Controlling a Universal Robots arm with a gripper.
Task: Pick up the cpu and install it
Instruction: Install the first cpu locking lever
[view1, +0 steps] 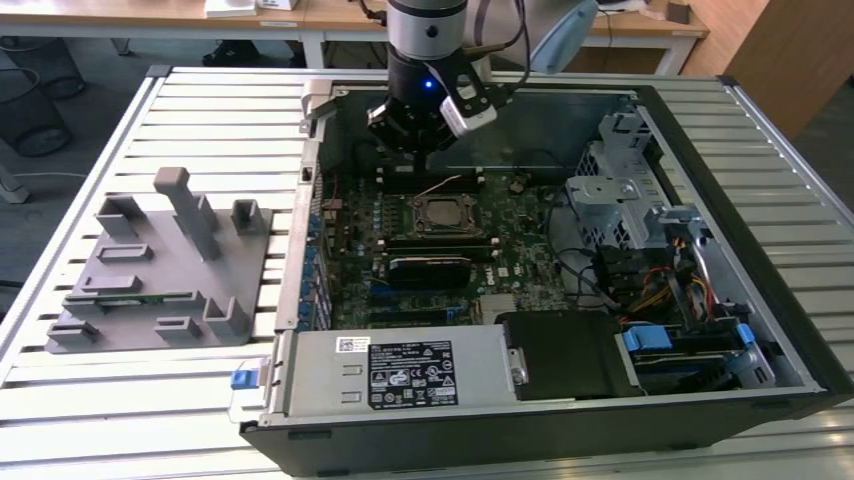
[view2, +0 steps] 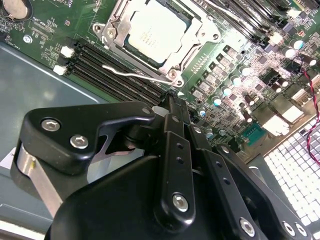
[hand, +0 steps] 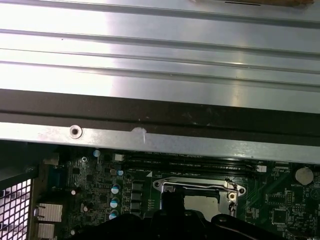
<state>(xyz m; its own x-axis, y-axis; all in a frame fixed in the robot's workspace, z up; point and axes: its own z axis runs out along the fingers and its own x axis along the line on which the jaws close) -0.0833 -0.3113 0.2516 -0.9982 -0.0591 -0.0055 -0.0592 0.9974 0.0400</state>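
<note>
Item: cpu (view2: 152, 31), a pale silver-grey square chip, is seen seated flat inside the socket frame (view2: 197, 36) on the green motherboard (view2: 45, 27); the frame's metal rim is seen around all of its sides, and a thin wire lever (view2: 132, 74) lies along one edge of the frame. In the exterior view the cpu (view1: 441, 213) is found near the middle of the board, inside the open computer case (view1: 694, 150). In the first wrist view part of the cpu (hand: 200, 201) is seen within the frame, partly hidden by the black tool body.

Item: tool (view2: 172, 97), black, is seen from behind in the second wrist view with its fingers drawn together to a narrow tip; nothing is held between them. The tip is placed above the memory slots (view2: 112, 67) just beside the socket, apart from the cpu. In the exterior view the tool (view1: 422, 160) hangs over the far part of the board, just beyond the socket.

Item: grey plastic fixture (view1: 154, 270) is set on the slatted metal surface (view1: 240, 120), toward the exterior view's left of the case. A narrow green memory stick (view1: 134, 297) is lodged in it.

Item: power supply (view1: 394, 372), with a label on top, is fitted at the near edge of the case.
</note>
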